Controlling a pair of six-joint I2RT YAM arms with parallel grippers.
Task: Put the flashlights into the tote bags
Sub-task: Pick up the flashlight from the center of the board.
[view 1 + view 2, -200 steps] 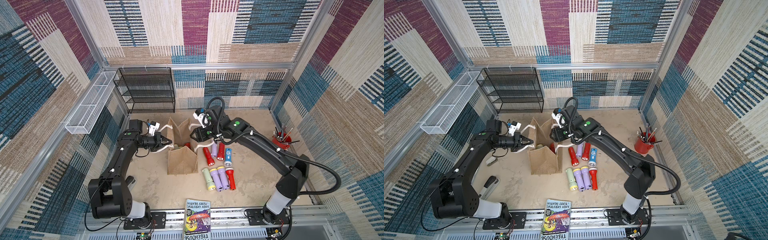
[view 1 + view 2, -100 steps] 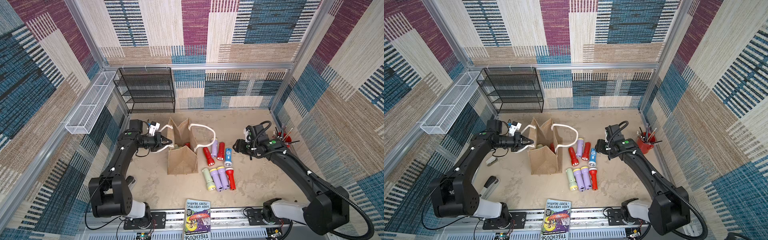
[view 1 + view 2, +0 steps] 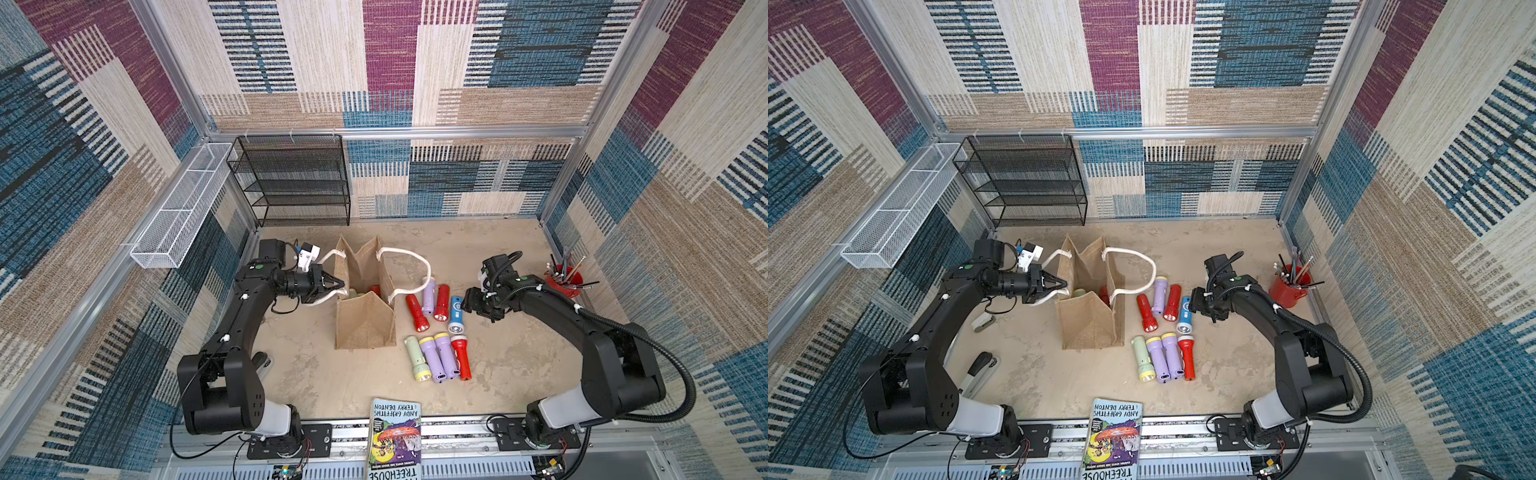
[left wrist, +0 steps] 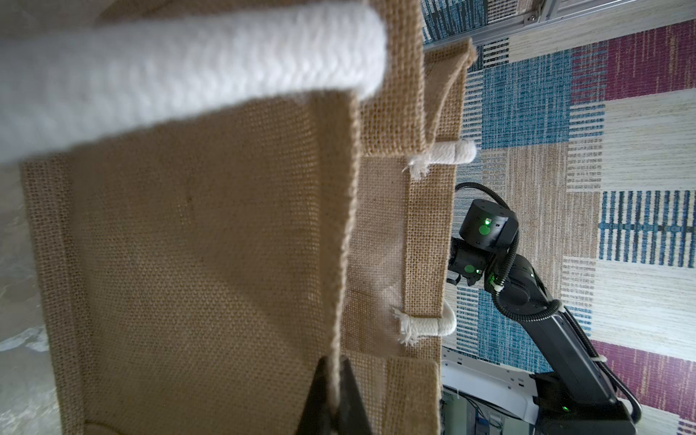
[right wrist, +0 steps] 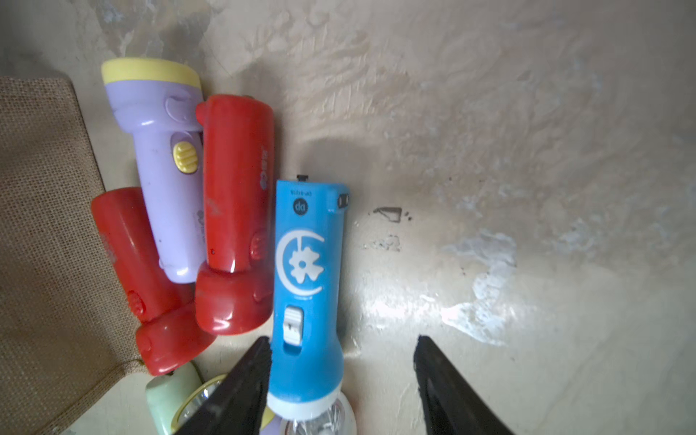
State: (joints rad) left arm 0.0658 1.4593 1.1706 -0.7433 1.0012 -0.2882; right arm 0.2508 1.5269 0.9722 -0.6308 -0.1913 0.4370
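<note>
The tan burlap tote bag (image 3: pixel 365 328) (image 3: pixel 1090 328) stands open mid-table. My left gripper (image 3: pixel 340 286) (image 3: pixel 1064 284) (image 4: pixel 333 376) is shut on its rim, under a white rope handle (image 4: pixel 180 71). A red and a pale green flashlight (image 3: pixel 375 289) show inside the bag. Beside the bag lie two red flashlights (image 3: pixel 417 312), a lilac one (image 3: pixel 429 289) and the blue flashlight (image 3: pixel 456 313) (image 5: pixel 307 271). Nearer the front lie several more (image 3: pixel 439 358). My right gripper (image 3: pixel 465 305) (image 3: pixel 1195 308) (image 5: pixel 342 346) is open and low, with the blue flashlight's head end between its fingers, close to one finger (image 5: pixel 241 380).
A black wire-mesh rack (image 3: pixel 299 183) stands at the back left and a white wire basket (image 3: pixel 183 208) hangs on the left wall. A red pot of pens (image 3: pixel 565 282) is at the far right. A book (image 3: pixel 395 440) lies on the front edge. Staplers (image 3: pixel 982 322) lie under the left arm.
My right arm swung from above the bag's mouth out to the right and came down beside the blue flashlight. The bag's right handle came into full view. The left gripper held still.
</note>
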